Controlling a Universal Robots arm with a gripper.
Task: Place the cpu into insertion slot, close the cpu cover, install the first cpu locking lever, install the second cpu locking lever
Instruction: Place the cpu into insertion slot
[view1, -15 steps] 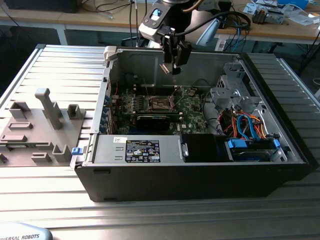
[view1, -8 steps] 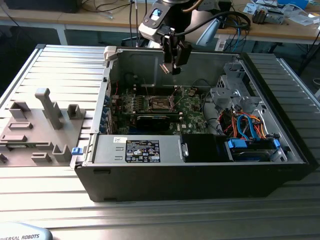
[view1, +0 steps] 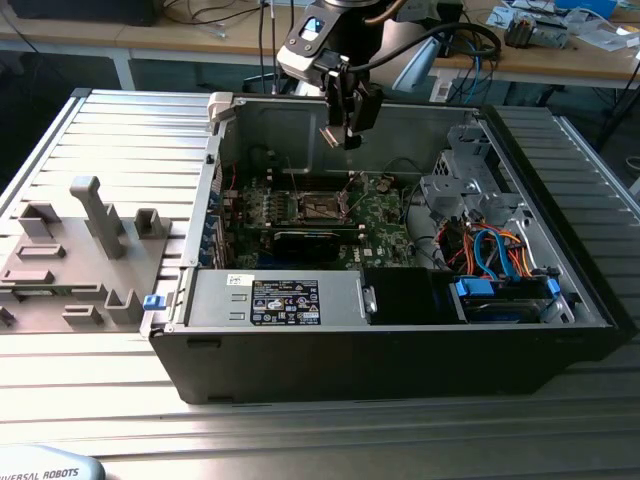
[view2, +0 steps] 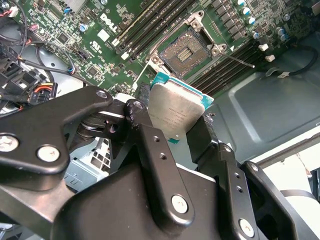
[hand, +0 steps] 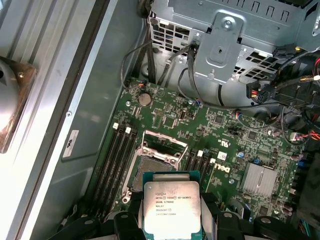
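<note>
Silver-topped cpu is pinched by its edges between the fingers of the gripper. It hangs well above the insertion slot, which lies bare on the green motherboard. We judge step one, placement, in hand. Seating calls for squaring the chip to the slot and a gentle descent.

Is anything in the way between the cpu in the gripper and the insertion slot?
Nothing visible. The gripper holds the cpu above the board. The insertion slot lies bare below, its contacts showing, with the cpu cover swung up off it.
</note>
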